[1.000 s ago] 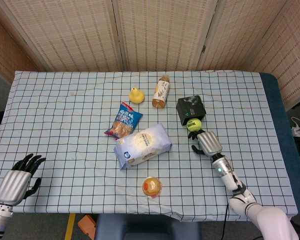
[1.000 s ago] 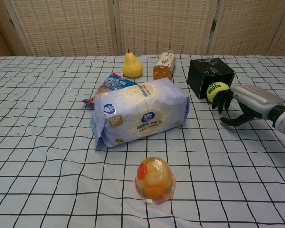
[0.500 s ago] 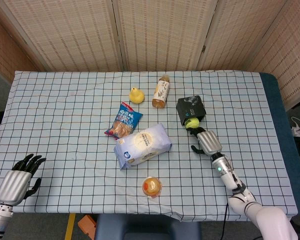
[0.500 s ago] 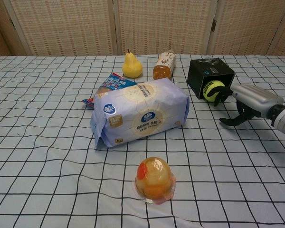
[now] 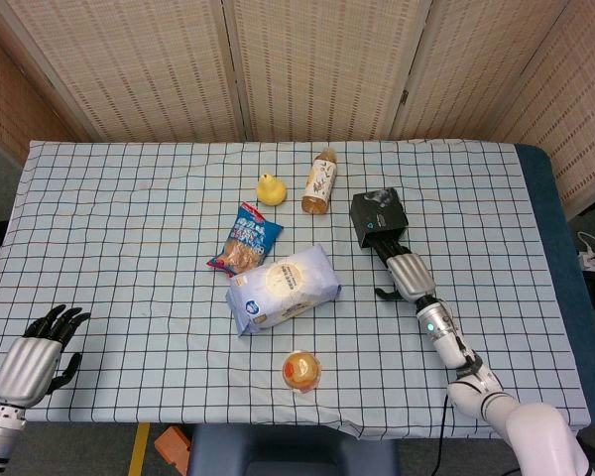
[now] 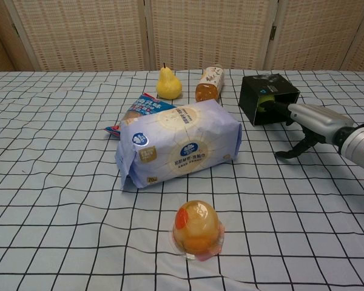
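Now the tennis ball is inside the black box.
The right robot hand has pushed it in off the tabletop; fingers extended into the opening, touching the ball, thumb spread, nothing gripped.

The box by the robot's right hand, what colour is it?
Black. The box shows best in the chest view, open side facing the camera.

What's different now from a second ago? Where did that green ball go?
The right hand pushed forward toward the black box, and the tennis ball went from the cloth in front of the box into its open side. Its fingers reach into the opening; whether they grip the ball is unclear. The left hand, bread bag and pear stayed put.
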Tool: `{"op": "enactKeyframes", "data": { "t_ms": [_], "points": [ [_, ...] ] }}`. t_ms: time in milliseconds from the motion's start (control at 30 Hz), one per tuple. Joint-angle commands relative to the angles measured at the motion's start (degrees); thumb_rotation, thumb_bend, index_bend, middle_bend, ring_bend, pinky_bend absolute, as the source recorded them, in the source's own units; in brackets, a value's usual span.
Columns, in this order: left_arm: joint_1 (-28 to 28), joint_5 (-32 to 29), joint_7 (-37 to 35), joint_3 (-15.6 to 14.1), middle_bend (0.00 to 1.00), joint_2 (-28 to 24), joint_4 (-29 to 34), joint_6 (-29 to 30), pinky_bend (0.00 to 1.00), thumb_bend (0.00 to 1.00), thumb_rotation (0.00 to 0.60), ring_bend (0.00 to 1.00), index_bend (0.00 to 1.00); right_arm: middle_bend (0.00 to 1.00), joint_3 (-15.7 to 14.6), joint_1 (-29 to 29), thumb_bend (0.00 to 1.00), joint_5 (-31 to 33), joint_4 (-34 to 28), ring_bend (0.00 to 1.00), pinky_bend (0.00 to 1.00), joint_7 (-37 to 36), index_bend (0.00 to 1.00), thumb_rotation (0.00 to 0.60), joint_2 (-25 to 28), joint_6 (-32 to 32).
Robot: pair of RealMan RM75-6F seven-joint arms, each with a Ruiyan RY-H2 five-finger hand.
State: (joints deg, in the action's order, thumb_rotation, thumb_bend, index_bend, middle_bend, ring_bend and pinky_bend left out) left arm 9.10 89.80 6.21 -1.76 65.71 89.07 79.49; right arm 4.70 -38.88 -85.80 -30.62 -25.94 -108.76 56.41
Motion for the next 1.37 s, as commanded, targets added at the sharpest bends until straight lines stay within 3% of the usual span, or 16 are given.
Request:
{"op": "enactKeyframes", "data": {
  "t_ms": [33, 267, 467, 600, 700, 867, 1033, 1200, 1367],
  "points": [
    [0.02, 0.03, -0.02, -0.01, 0.13, -0.03, 0.04, -0.03, 0.22, 0.47, 0.6, 0.07, 0.18, 0.06, -0.13, 0.06, 0.14, -0.13, -0.03, 0.0, 0.24, -0.06, 0.0, 0.6, 0.1, 0.28],
    [-0.04, 0.12, -0.19, -0.04, 0.13, -0.05, 0.05, 0.13, 0.22, 0.47, 0.6, 0.07, 0.18, 0.06, 0.16, 0.56, 0.14, 0.16, -2.07, 0.0, 0.24, 0.34, 0.0, 0.6, 1.21, 1.5],
    [0.0, 0.22, -0.4, -0.06, 0.13, -0.11, -0.01, 0.12, 0.22, 0.47, 0.6, 0.07, 0.18, 0.06, 0.87, 3.53, 0.14, 1.25, -10.25, 0.0, 0.24, 5.3, 0.04, 0.6, 5.24, 5.76],
    [0.02, 0.26, -0.56, -0.12, 0.13, -0.17, -0.01, 0.05, 0.22, 0.47, 0.6, 0.07, 0.18, 0.1, 0.47, 7.16, 0.14, 3.13, -22.78, 0.02, 0.29, 12.37, 0.17, 0.6, 11.67, 7.2],
    [0.04, 0.23, -0.74, -0.03, 0.13, -0.26, 0.01, 0.12, 0.22, 0.47, 0.6, 0.07, 0.18, 0.1, -0.9, 10.65, 0.14, 5.2, -37.59, 0.02, 0.31, 21.51, 0.18, 0.6, 20.05, 8.02],
    [-0.05, -0.01, -0.99, 0.04, 0.13, -0.28, -0.14, 0.19, 0.22, 0.47, 0.6, 0.07, 0.18, 0.1, -2.47, 16.31, 0.14, 7.83, -52.36, 0.02, 0.31, 35.52, 0.19, 0.6, 28.47, 14.36],
    [-0.2, 0.07, -0.93, 0.14, 0.13, -0.28, -0.07, 0.64, 0.22, 0.47, 0.6, 0.07, 0.18, 0.1, -3.58, 21.54, 0.14, 8.65, -54.62, 0.02, 0.31, 39.85, 0.16, 0.6, 30.46, 20.92],
    [0.04, 0.22, -0.34, 0.19, 0.13, -0.02, -0.13, 0.39, 0.22, 0.47, 0.6, 0.07, 0.18, 0.08, -3.91, 22.37, 0.14, 10.37, -56.47, 0.0, 0.22, 39.77, 0.02, 0.6, 32.85, 18.67],
    [0.24, 0.61, 0.15, 0.02, 0.13, 0.18, -0.24, 0.16, 0.22, 0.47, 0.6, 0.07, 0.18, 0.04, -4.01, 23.06, 0.14, 9.42, -59.22, 0.0, 0.2, 40.64, 0.0, 0.6, 34.3, 19.15]
  ]
}}
